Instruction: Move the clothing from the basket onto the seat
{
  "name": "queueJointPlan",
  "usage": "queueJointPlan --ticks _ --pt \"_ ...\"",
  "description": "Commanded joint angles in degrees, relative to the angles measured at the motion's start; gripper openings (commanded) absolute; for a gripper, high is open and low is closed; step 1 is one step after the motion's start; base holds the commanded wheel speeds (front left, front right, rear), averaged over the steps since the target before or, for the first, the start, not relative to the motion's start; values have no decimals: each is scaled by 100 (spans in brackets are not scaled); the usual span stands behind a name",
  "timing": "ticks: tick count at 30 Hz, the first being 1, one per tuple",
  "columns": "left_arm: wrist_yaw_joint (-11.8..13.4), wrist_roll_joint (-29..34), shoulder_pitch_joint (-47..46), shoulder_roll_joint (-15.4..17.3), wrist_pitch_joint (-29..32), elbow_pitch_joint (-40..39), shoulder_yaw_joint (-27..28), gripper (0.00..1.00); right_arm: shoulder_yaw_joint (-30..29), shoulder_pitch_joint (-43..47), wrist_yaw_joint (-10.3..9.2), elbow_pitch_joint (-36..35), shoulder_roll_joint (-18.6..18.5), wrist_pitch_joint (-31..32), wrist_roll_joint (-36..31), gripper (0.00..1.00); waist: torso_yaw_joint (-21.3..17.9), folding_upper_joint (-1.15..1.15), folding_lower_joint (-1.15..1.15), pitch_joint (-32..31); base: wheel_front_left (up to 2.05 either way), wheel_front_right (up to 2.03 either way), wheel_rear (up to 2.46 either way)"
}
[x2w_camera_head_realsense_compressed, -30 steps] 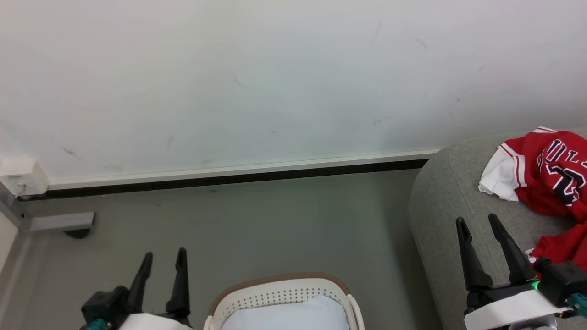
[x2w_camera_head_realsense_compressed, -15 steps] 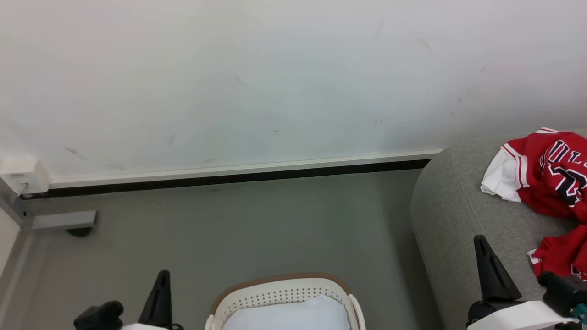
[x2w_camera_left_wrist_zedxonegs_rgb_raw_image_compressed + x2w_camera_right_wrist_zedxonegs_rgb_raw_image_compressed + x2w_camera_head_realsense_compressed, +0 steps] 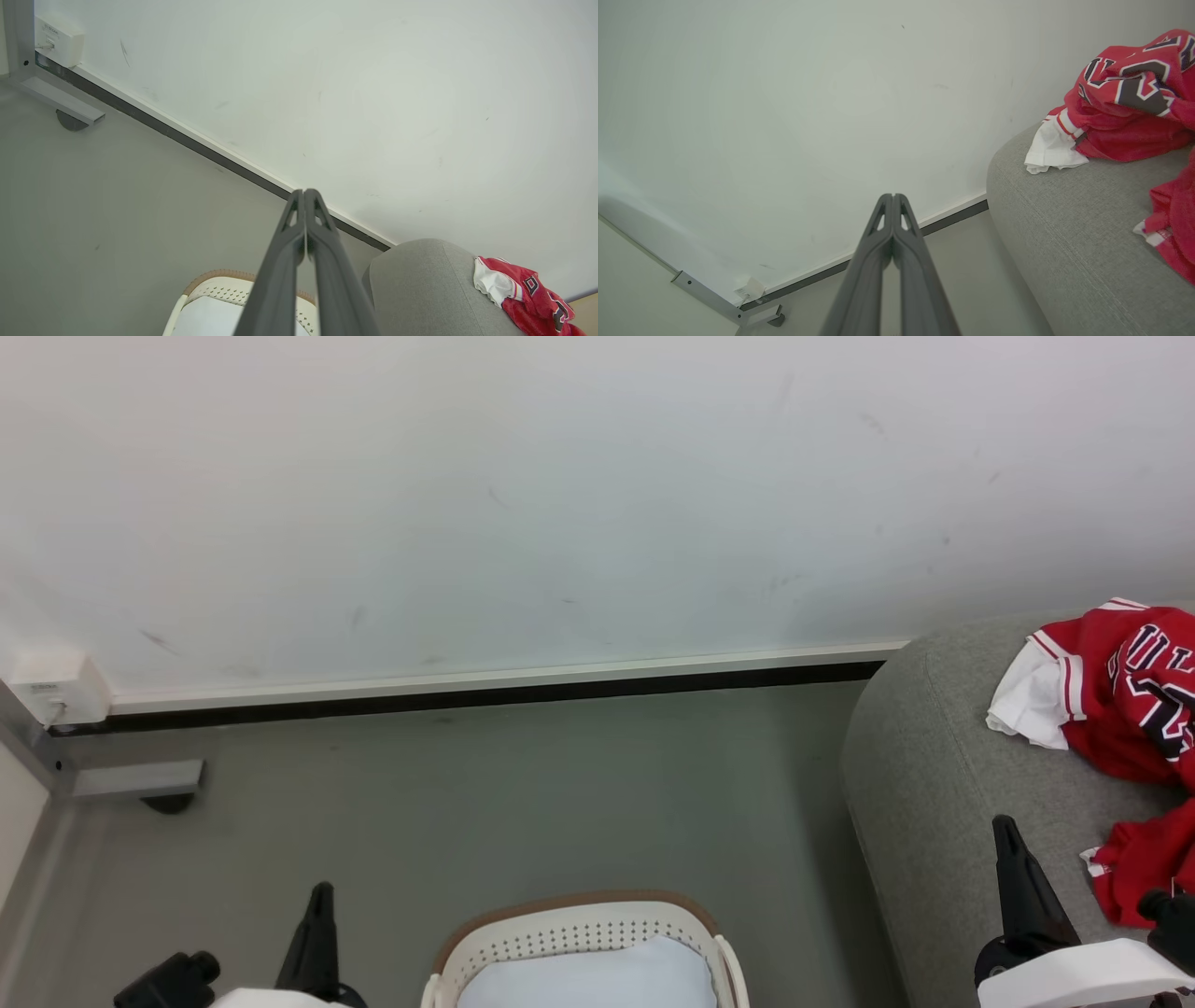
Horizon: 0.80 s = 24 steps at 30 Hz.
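Left gripper (image 3: 321,896), at 7 o'clock, and right gripper (image 3: 1006,829), at 4 o'clock, have just closed empty. Clothing (image 3: 1116,695) lies on the seat (image 3: 934,765); the basket (image 3: 574,922) looks bare, so the task is likely done.

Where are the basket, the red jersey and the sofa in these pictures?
basket (image 3: 560,933), head view, on its perforated far wall.
jersey (image 3: 1125,128), right wrist view, on the red cloth below the lettering.
sofa (image 3: 934,784), head view, on bare grey fabric near its rounded end.
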Motion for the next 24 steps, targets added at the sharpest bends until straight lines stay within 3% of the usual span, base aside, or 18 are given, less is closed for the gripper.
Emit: queueJointPlan --ticks 1,24 --pt "-19 -291 -142 31 66 -110 45 0 -91 -60 -3 -117 -3 63 264 0 9 0 0 2 0 0 0" --pt "-73 -1929 -194 43 524 -212 192 0 -470 -9 -5 -158 115 512 1667 0 98 0 0 17 0 0 0"
